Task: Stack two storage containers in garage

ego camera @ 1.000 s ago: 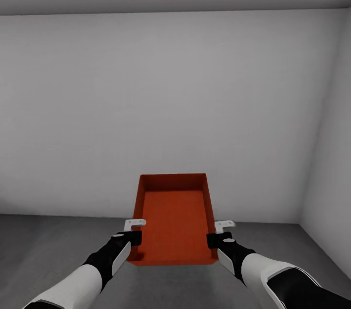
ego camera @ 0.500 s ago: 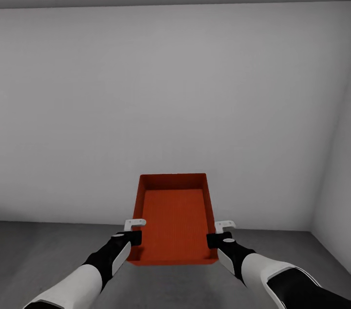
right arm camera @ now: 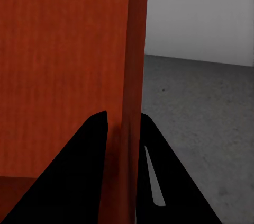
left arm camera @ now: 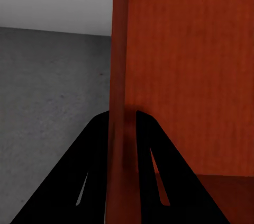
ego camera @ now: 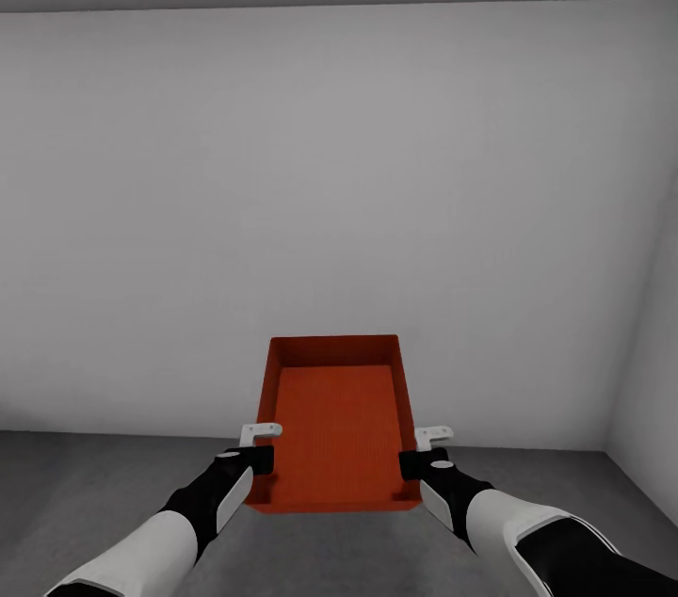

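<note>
Red-orange storage container (ego camera: pixel 334 427) held level above the dark concrete floor (ego camera: pixel 85 484), at 6 o'clock of the head view — open top up, empty. Left pincer (ego camera: pixel 262 448) clamped on its 9 o'clock wall, right pincer (ego camera: pixel 419 451) on the 3 o'clock wall, fingers (left arm camera: pixel 95 171) straddling each rim. White-grey wall (ego camera: pixel 330 201) at 12 o'clock.

Storage container (ego camera: pixel 334 427) held above the floor (ego camera: pixel 85 484), left gripper (ego camera: pixel 256 459) clamped on the container's left wall, right gripper (ego camera: pixel 414 463) on its right wall, wall (ego camera: pixel 330 201) behind the container.
</note>
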Available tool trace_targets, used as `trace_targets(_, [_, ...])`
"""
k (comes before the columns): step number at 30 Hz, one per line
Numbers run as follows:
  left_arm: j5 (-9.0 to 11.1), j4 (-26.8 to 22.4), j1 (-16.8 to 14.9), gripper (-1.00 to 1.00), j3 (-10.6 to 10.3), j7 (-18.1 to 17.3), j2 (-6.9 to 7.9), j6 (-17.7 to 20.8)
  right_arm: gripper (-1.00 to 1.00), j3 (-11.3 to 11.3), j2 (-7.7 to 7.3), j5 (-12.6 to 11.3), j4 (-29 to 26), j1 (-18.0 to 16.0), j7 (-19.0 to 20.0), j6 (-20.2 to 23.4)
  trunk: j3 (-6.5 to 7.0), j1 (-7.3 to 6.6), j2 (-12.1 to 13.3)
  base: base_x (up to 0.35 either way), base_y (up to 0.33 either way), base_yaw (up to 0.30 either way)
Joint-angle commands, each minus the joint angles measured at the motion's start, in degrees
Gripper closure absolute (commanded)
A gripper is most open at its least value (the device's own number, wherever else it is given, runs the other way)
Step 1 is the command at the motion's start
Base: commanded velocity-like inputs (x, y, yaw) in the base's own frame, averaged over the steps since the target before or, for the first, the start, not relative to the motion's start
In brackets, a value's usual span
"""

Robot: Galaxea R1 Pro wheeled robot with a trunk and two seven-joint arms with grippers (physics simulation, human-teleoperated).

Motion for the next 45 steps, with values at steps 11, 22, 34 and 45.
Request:
trace_targets(11, [-0.81,-1.62,-0.06,1.0,1.07,0.77,-0.06,0.39,1.0,-0.62,0.13,-0.89,0.23,-0.03,-0.05,-0.16,-0.11,0.01,-0.09,0.0,0.0,0.0])
trace_targets(22, [-0.8,-1.54,-0.06,1.0,1.13,0.73,-0.15,0.48,1.0,-0.62,0.13,-0.89,0.19,-0.03,-0.05,-0.25,-1.36,1.55,-2.89,0.0,0.0,0.0])
trace_targets(34, [-0.8,-1.6,-0.06,1.0,1.09,0.67,-0.17,0.57,1.0,-0.62,0.13,-0.89,0.19,-0.03,-0.05,-0.25,-3.52,4.19,-7.71,0.0,0.0,0.0])
trace_targets(45, [-0.8,-1.62,-0.06,1.0,1.13,0.68,-0.17,0.57,1.0,-0.62,0.13,-0.89,0.19,-0.03,-0.05,-0.25,-5.49,6.6,-12.12,0.0,0.0,0.0])
